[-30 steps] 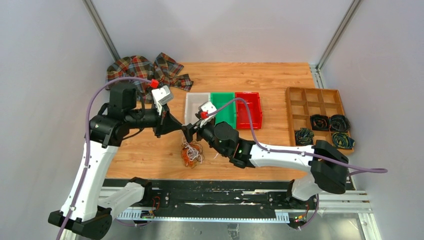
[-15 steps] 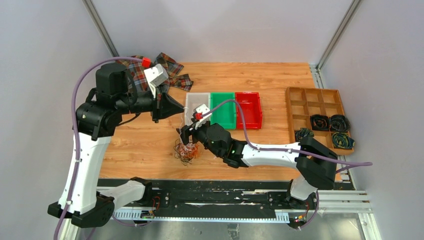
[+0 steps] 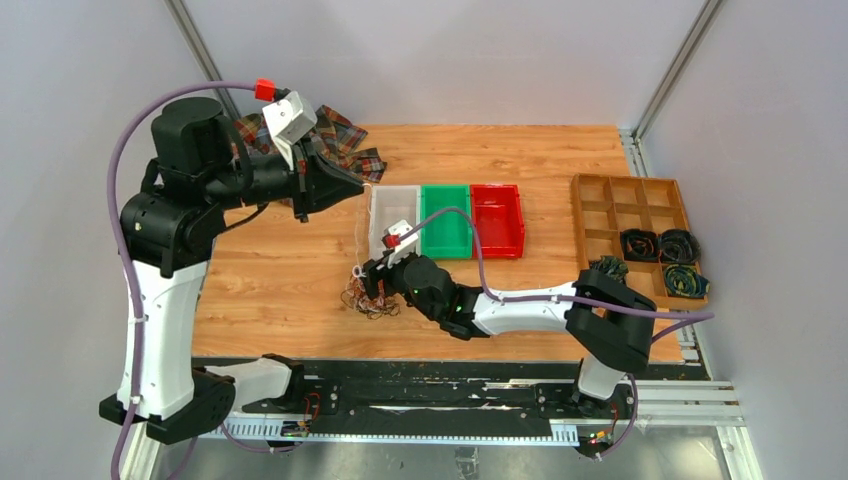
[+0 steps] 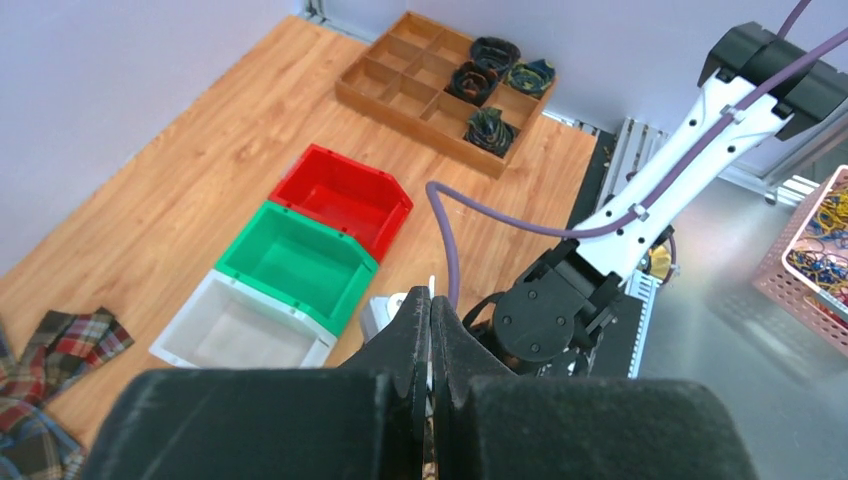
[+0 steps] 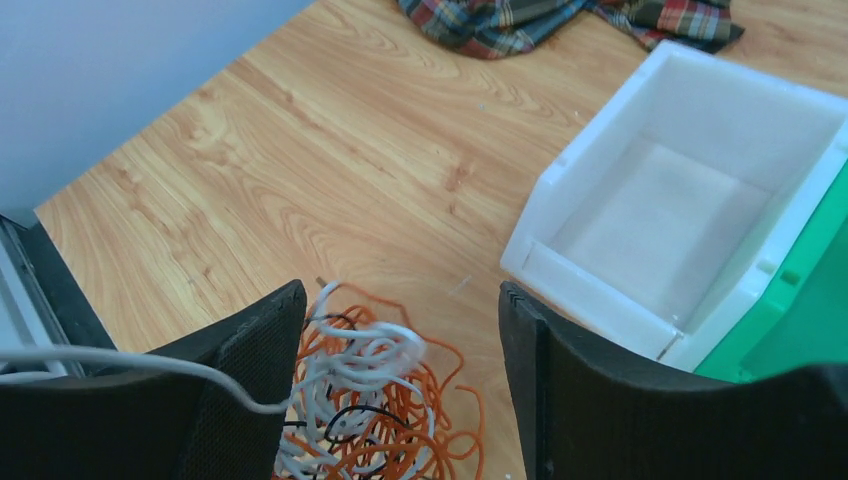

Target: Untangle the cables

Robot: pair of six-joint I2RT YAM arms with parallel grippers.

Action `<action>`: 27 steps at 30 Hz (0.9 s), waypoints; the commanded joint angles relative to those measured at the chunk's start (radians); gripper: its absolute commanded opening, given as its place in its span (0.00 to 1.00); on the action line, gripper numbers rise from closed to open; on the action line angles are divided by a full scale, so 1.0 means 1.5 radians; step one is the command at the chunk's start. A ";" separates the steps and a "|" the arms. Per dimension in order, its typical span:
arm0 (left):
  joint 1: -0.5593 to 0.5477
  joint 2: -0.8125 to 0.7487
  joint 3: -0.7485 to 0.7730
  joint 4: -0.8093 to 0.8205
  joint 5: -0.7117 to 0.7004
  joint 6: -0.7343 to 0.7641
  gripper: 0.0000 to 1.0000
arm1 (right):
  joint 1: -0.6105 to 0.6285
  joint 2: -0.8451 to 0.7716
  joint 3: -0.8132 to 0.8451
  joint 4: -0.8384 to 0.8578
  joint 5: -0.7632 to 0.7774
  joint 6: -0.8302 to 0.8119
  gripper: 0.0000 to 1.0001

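The cables are a tangle of thin orange, white and black wires (image 3: pixel 368 298) lying on the wooden table in front of the white bin. My left gripper (image 3: pixel 362 184) is raised above the table, shut on one white wire (image 3: pixel 361 235) that stretches down to the tangle. In the left wrist view the jaws (image 4: pixel 431 300) are pressed together with the wire's white end poking out. My right gripper (image 3: pixel 374 284) is low over the tangle. In the right wrist view it (image 5: pixel 402 296) is open, with the wires (image 5: pixel 370 400) between its fingers (image 5: pixel 255 345).
White bin (image 3: pixel 378 215), green bin (image 3: pixel 445 222) and red bin (image 3: pixel 497 222) stand side by side behind the tangle. A wooden compartment tray (image 3: pixel 625 200) with dark coiled cords is at the right. A plaid cloth (image 3: pixel 340 135) lies at the back left.
My left gripper has risen, drawing the white wire taut. My right gripper has moved lower over the tangle.
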 commanded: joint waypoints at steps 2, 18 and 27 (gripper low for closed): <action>-0.006 0.014 0.068 0.013 0.000 -0.022 0.00 | 0.009 0.022 -0.034 0.002 0.028 0.024 0.70; -0.006 0.093 0.309 0.014 -0.082 -0.027 0.01 | 0.008 0.058 -0.113 0.007 0.132 0.062 0.67; -0.006 0.101 0.384 0.110 -0.198 -0.032 0.00 | 0.008 0.083 -0.131 0.018 0.136 0.079 0.63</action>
